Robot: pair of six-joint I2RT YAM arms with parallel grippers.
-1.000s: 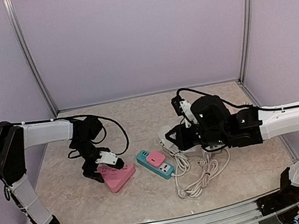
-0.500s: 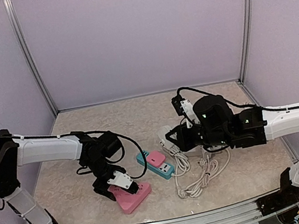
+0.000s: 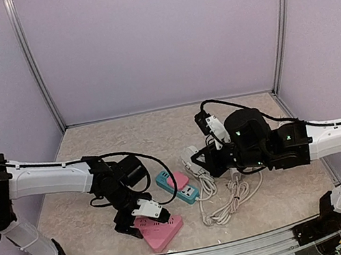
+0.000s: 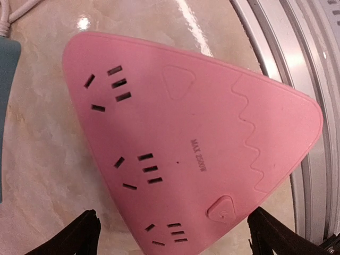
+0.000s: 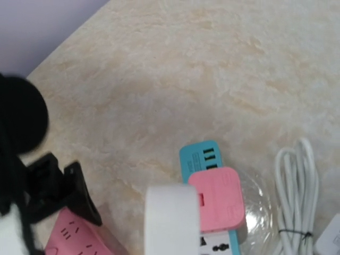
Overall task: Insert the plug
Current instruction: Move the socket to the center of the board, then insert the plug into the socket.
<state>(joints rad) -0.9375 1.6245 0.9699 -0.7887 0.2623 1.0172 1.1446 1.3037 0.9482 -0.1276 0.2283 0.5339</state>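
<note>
Two arms reach over the bench (image 3: 159, 136). The left hand (image 3: 145, 225) hangs low above the pink triangular power strip (image 4: 180, 133), which lies flat, sockets up, just beside the metal rail (image 4: 297, 64) at the bench's near edge. This hand is wide open: its fingers (image 4: 79, 236) stand on either side of the strip's far left corner and grip nothing. The right hand (image 3: 196, 160) is closed on the white plug (image 5: 171, 218) and holds it off the bench, near a teal power strip (image 5: 199, 154) carrying a pink adapter (image 5: 217, 196). The white cable (image 3: 226, 200) lies coiled beneath the right arm.
</note>
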